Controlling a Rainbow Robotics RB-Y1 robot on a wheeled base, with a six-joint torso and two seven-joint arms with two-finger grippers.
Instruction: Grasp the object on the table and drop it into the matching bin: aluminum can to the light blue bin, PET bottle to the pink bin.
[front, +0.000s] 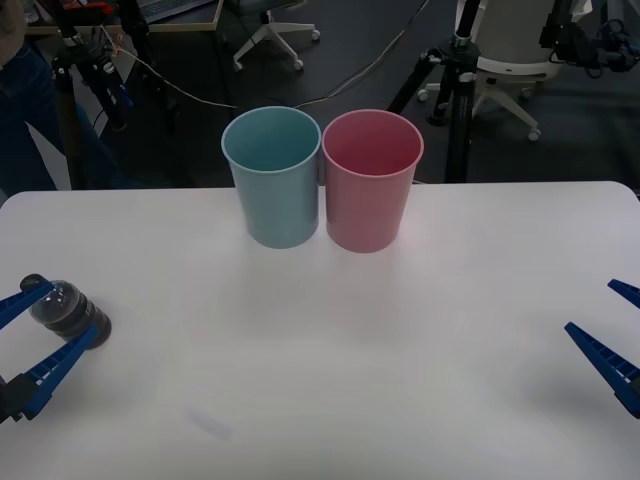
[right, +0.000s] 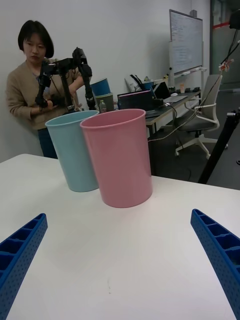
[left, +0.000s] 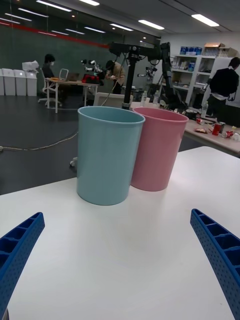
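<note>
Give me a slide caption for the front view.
Open left gripper is above the PET bottle on the table; light blue bin, pink bin behind.

black tripod (front: 458, 90) behind the table; white office chair (front: 505, 70); whiteboard (right: 185, 42)

Tabletop (front: 330, 350) was smooth matt white. Pink bin (front: 371, 182) and light blue bin (front: 273, 178) looked smooth satin plastic. PET bottle (front: 68, 310) near left edge was glossy clear plastic. Fingers (right: 215, 247) were ribbed blue plastic.
</note>
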